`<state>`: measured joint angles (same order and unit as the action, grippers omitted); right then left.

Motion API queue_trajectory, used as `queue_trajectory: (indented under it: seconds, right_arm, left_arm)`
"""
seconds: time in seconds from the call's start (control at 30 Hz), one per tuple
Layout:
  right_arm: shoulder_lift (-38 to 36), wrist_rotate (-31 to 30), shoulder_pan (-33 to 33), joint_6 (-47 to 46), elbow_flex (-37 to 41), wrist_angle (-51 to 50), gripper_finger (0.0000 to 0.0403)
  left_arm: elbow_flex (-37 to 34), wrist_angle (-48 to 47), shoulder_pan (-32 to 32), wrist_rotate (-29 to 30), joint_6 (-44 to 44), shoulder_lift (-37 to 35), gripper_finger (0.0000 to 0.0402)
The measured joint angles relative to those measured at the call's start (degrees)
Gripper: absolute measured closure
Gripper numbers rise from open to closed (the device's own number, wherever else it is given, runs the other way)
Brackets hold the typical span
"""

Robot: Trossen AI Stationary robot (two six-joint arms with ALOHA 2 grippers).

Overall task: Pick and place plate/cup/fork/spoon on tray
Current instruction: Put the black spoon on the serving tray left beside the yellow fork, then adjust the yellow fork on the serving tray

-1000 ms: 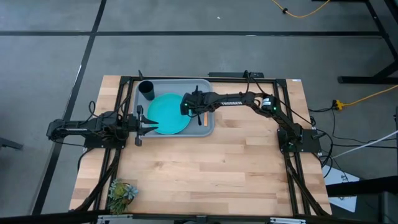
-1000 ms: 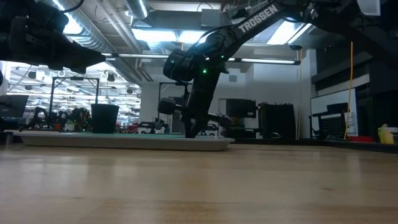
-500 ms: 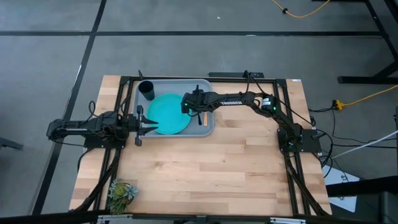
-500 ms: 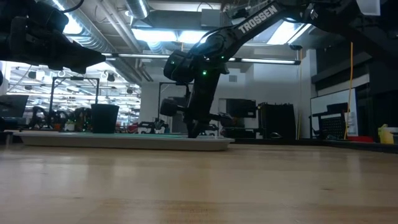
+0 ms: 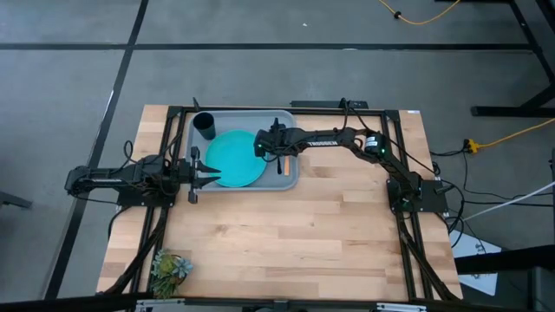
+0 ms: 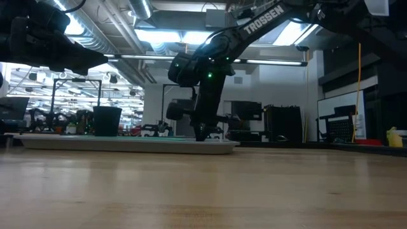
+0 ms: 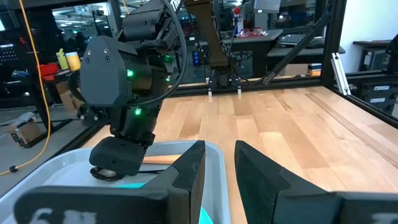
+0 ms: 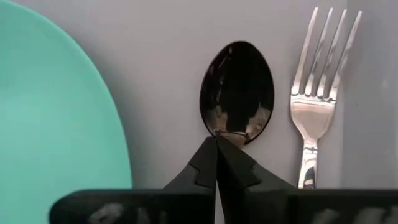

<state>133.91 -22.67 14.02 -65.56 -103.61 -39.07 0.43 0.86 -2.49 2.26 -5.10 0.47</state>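
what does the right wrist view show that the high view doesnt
Only the right wrist view shows the spoon lying bowl-up on the tray floor, the fork tines beside it, and the right gripper fingers pressed together at the spoon's neck.

Only the high view shows the cup in the tray's corner, the whole tray, and the left gripper waiting at the plate's edge.

Both show the teal plate and grey tray surface.

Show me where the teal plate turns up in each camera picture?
High view: the plate lies in the tray.
Low view: edge-on, too thin to tell apart.
Left wrist view: a teal sliver.
Right wrist view: fills one side, beside the spoon.
Shared landmark: the tray.
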Motion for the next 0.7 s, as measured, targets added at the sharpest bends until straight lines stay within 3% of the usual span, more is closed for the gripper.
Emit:
queue_trajectory:
  seconds: [0.23, 0.57, 0.7]
  right_arm:
    - [-0.39, -1.43, -0.90, 1.60, -2.95, -1.14, 0.0398]
    - [-0.59, -1.67, -5.73, -2.22, -7.67, -17.34, 0.0398]
    - [-0.59, -1.67, -7.27, -2.98, -7.67, -18.81, 0.0398]
  left_arm:
    - [0.00, 0.00, -0.01, 0.00, 0.01, 0.00, 0.0321]
    - [0.00, 0.00, -0.01, 0.00, 0.01, 0.00, 0.0321]
    - [0.00, 0.00, 0.00, 0.00, 0.00, 0.00, 0.0321]
